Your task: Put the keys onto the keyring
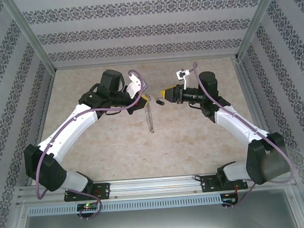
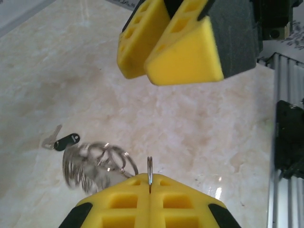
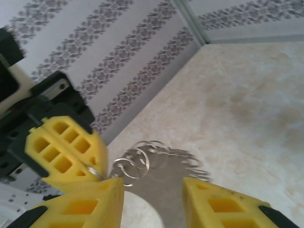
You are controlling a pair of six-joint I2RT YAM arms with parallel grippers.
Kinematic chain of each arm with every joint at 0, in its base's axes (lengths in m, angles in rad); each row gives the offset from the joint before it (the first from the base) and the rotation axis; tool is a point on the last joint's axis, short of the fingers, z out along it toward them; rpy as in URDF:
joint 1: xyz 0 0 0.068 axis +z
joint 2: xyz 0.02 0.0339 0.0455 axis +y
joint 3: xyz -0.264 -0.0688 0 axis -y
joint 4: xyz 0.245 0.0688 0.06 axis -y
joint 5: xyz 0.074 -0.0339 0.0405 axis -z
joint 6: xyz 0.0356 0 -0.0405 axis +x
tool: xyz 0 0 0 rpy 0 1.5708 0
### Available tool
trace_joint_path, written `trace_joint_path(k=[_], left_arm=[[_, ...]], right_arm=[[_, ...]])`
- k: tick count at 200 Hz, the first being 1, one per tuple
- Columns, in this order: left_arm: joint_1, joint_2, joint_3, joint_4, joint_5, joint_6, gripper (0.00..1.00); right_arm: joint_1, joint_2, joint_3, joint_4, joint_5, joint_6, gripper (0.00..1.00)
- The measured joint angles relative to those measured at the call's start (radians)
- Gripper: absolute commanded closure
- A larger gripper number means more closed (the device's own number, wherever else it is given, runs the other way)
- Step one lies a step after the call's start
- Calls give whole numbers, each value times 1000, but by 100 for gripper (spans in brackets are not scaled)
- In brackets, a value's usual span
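Risk: the left gripper is clamped on only the thin rim of the keyring, which hangs loose above mid-surface, nearer the far edge. A nudge from the right gripper, jaws part-open and empty, could swing or twist it free.

The keys are black-headed and lie flat on the surface, untouched. The keyring shows as thin silvery loops, blurred, with its fringe dangling.

Gripper pads yellow; keyring silvery; key blk; table beige marble — walls floral-striped.
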Motion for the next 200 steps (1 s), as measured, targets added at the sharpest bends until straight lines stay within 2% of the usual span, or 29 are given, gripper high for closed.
trace_joint_path(k=[64,200], left_arm=[[15,8,84,-24,137,0,100],[15,29,116,-78,277,0,100]], right_arm=[[47,-16,21,14,-114,-18,67],[49,-102,52,16,-154,-6,73]])
